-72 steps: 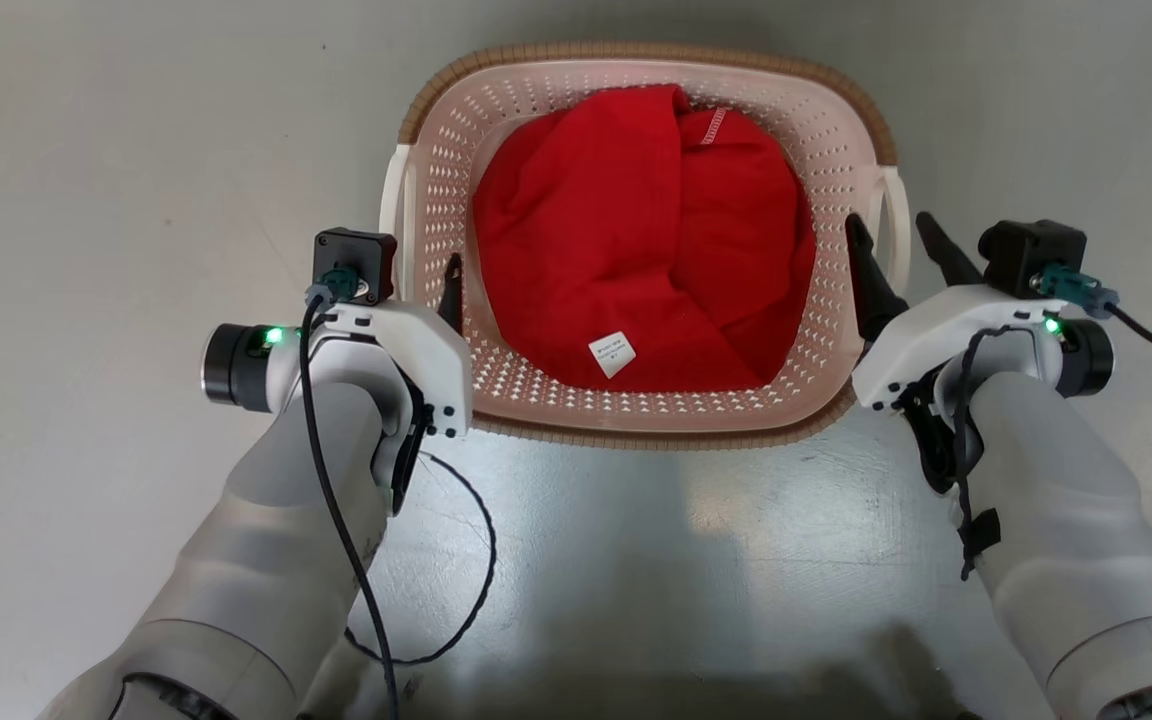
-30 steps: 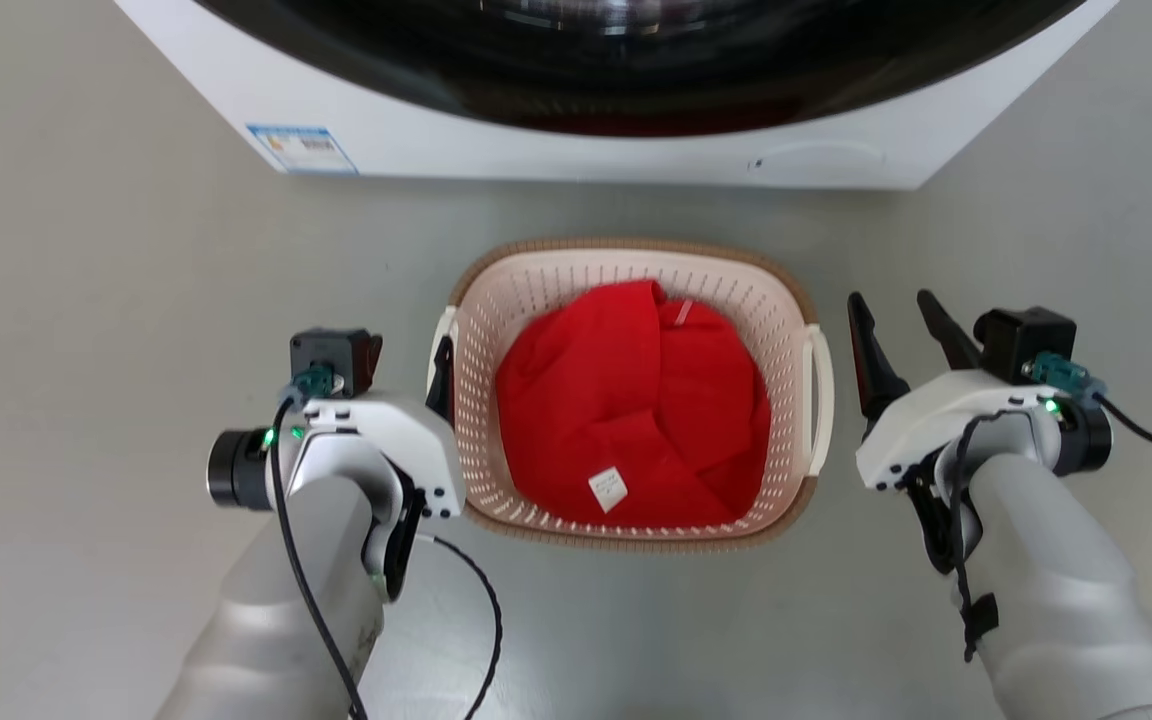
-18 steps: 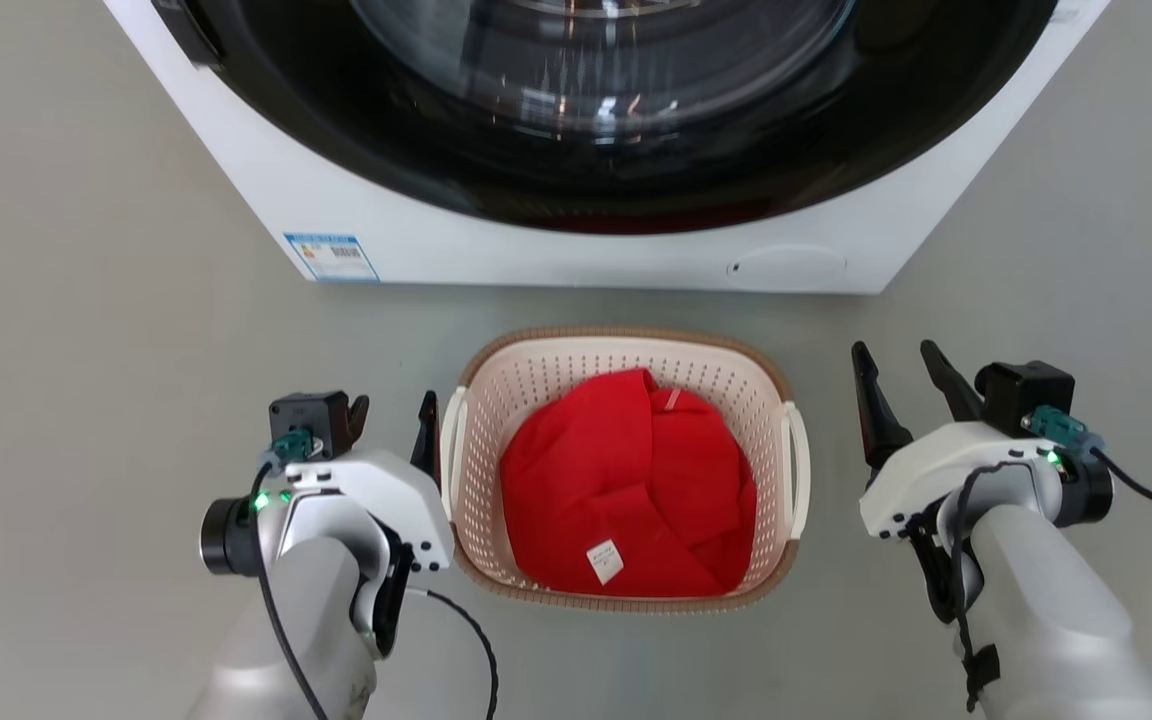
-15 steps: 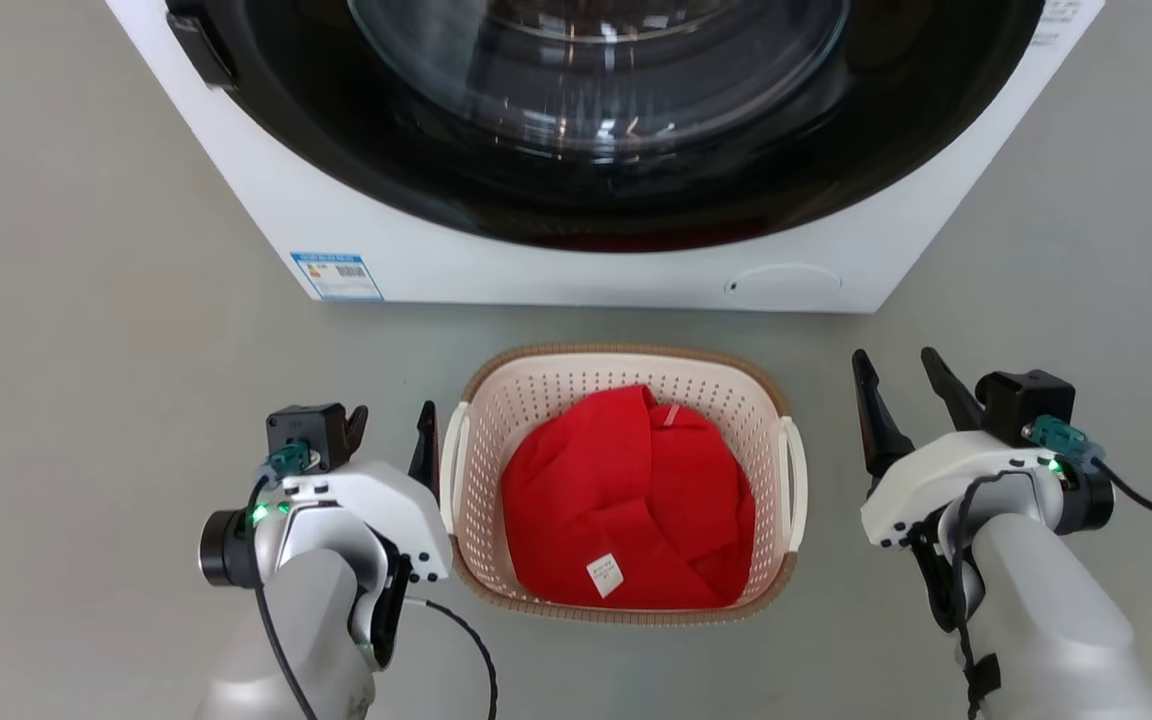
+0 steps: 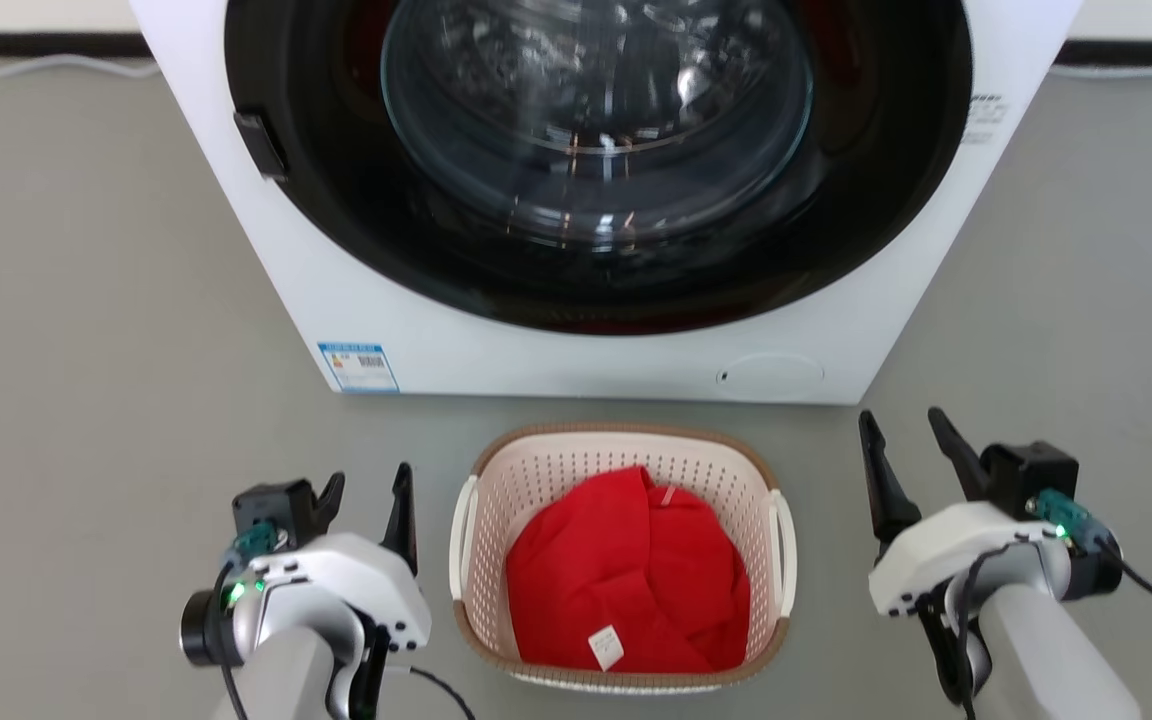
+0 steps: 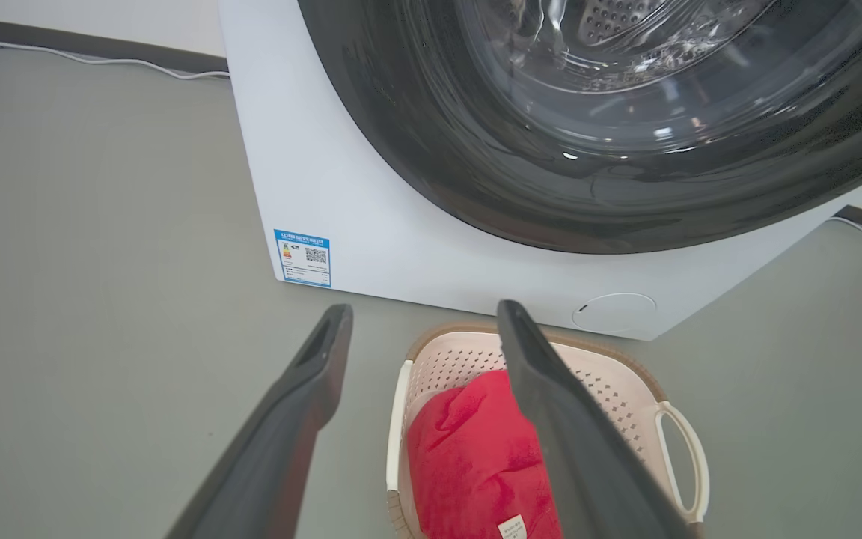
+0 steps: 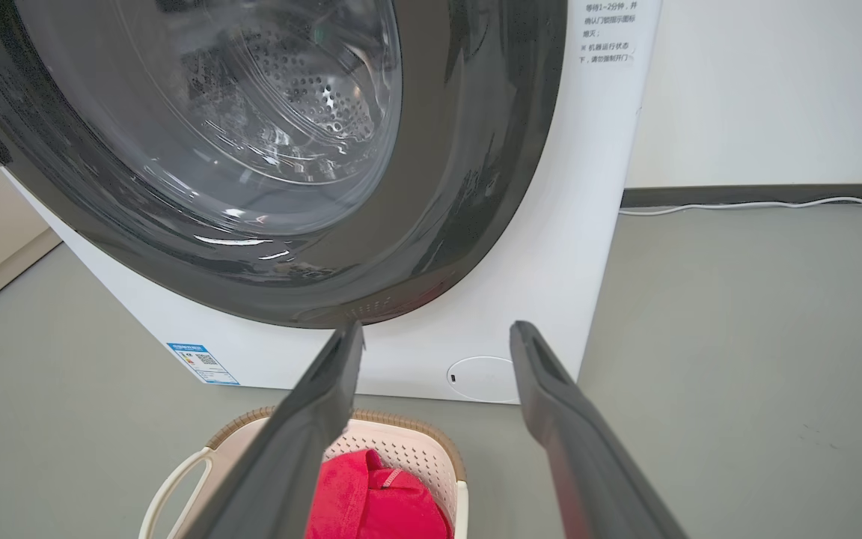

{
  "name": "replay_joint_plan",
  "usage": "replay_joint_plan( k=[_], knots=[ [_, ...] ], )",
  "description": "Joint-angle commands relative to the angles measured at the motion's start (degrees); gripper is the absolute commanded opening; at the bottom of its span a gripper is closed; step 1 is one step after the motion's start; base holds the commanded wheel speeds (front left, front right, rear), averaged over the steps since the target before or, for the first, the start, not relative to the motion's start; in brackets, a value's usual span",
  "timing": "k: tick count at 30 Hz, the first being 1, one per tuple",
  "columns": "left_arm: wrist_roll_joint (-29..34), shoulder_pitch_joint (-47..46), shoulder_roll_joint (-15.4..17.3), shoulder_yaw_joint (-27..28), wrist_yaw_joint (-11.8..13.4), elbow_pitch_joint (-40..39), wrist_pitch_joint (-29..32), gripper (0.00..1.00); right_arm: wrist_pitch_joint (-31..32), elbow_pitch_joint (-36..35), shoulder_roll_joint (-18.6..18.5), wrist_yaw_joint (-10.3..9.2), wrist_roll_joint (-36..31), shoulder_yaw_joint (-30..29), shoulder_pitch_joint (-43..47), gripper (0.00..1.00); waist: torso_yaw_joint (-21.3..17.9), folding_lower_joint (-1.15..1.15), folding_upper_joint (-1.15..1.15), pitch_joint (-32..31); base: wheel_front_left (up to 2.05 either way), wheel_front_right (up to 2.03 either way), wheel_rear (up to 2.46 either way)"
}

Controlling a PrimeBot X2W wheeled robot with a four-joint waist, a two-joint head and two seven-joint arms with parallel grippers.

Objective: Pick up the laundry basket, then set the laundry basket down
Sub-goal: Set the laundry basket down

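The left gripper (image 5: 369,485) hangs just beside the left side of the laundry basket (image 5: 576,470), its two dark fingers spread apart with nothing between them. The inner finger is near the basket's white left handle (image 5: 460,535), with a thin gap of floor between them in the head view. The right gripper (image 5: 902,440) is likewise spread wide and empty. It stands farther off on the other side, with a clear strip of grey floor (image 5: 86,350) between it and the right handle (image 5: 785,540). The basket sits upright on the floor between the two grippers, directly in front of a white washing machine (image 5: 556,360) and apart from its base. A crumpled red cloth (image 5: 626,570) fills the bottom of the basket, with a small white tag (image 5: 604,647) showing near its front edge. The machine's round glass door (image 5: 596,120), set in a dark ring, faces the robot, and the perforated drum is seen through it. A blue label (image 5: 357,366) is stuck on the machine's lower left corner. In the left wrist view the basket lies low and right, partly behind the right finger; in the right wrist view it lies low and left, partly behind the left finger.
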Motion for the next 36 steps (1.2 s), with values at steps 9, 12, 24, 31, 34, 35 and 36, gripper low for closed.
replay_joint_plan(
  k=[9, 12, 24, 31, 34, 35, 36],
  knots=[
    [2.49, 7.35, 1.06, 5.65, -1.81, -6.25, -0.36, 1.0, -0.61, -5.62, 0.46, 0.36, 0.03, 0.86, 6.73, 1.0, -0.71, 0.0, 0.0, -6.9, 0.0, 0.0, 0.0],
    [3.16, 10.73, 1.01, 7.19, -2.29, -8.58, -0.36, 1.0, -0.61, -7.27, 0.46, 0.36, -0.22, 0.49, 9.51, 1.0, -0.76, 0.0, 0.0, -8.73, 0.0, 0.0, 0.0],
    [5.43, 17.65, 0.89, 9.65, -2.65, -13.65, -0.36, 1.0, -0.61, -11.78, 0.46, 0.36, -0.95, -0.95, 15.05, 1.0, -0.95, 0.0, 0.0, -11.02, 0.0, 0.0, 0.0],
    [6.52, 22.21, 0.73, 10.91, -3.48, -17.04, -0.36, 1.0, -0.61, -14.64, 0.46, 0.36, -1.07, -2.08, 18.49, 1.0, -1.38, 0.0, 0.0, -12.12, 0.0, 0.0, 0.0],
    [6.79, 23.67, 0.61, 11.08, -3.76, -18.32, -0.36, 1.0, -0.61, -15.44, 0.46, 0.36, -1.23, -2.6, 19.92, 1.0, -1.51, 0.0, 0.0, -12.39, 0.0, 0.0, 0.0],
    [6.73, 24.15, 0.56, 11.23, -3.83, -18.83, -0.36, 1.0, -0.61, -15.65, 0.46, 0.36, -1.28, -2.78, 20.32, 1.0, -1.58, 0.0, 0.0, -12.48, 0.0, 0.0, 0.0],
    [6.65, 24.63, 0.51, 11.37, -3.87, -19.38, -0.36, 1.0, -0.61, -15.9, 0.46, 0.36, -1.32, -2.99, 20.7, 1.0, -1.64, 0.0, 0.0, -12.58, 0.0, 0.0, 0.0]
  ],
)
